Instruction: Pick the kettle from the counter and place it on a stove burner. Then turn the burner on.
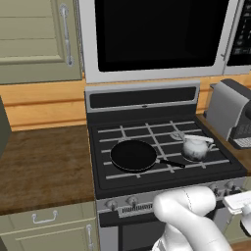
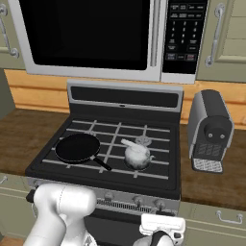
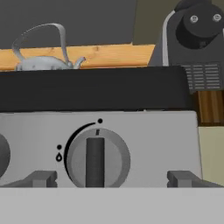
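The silvery-grey kettle (image 1: 196,147) (image 2: 137,154) stands upright on the front right stove burner, which it covers; a pale ring of the rear right burner (image 2: 142,141) shows just behind it. In the hand view the kettle (image 3: 43,61) rises above the black stove edge. My gripper (image 3: 112,178) is open, low in front of the stove's control panel, with nothing held. Its two fingertips (image 3: 41,178) flank a round grey knob (image 3: 97,159) whose bar stands vertical. The white hand (image 2: 162,224) hangs below the right-hand knobs.
A black frying pan (image 1: 133,155) (image 2: 78,147) sits on the front left burner, handle pointing toward the kettle. A grey coffee machine (image 1: 230,112) (image 2: 209,129) stands on the wood-grain counter (image 2: 211,182) right of the stove. A microwave hangs above.
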Tool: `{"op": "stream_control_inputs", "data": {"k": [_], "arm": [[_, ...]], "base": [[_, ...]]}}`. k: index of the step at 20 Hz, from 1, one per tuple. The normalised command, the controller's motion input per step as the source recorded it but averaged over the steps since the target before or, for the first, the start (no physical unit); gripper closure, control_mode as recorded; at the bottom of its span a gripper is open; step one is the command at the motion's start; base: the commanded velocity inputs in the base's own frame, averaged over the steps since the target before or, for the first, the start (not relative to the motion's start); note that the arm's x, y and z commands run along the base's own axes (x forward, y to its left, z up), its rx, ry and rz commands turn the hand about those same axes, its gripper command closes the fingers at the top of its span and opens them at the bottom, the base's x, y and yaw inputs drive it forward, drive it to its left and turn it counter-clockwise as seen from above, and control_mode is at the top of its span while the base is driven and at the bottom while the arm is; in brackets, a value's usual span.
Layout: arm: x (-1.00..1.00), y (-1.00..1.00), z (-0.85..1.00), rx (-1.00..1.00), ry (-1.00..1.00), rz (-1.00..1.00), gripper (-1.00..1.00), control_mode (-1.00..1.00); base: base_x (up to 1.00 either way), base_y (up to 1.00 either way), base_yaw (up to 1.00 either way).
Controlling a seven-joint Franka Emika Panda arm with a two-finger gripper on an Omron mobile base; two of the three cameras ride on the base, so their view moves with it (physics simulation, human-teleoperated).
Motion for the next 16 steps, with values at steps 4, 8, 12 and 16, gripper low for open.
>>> {"op": "stream_control_inputs", "data": {"k": [4,8,12,16], "arm": [[0.00,0.10,-0.05,0.00,0.00,0.00,-1.00,-1.00],[0.00,0.00,0.07,0.00,-0.04,-0.03,-1.00,-1.00],[0.00,0.00,0.20,0.00,-0.06,-0.05,-1.00,-1.00],[0.00,0.00,0.14,0.00,-0.03,-0.02,-1.00,-1.00]], "base": [[0.00,0.00,0.00],[0.00,0.00,0.00],[0.00,0.00,0.00],[0.00,0.00,0.00]]}}
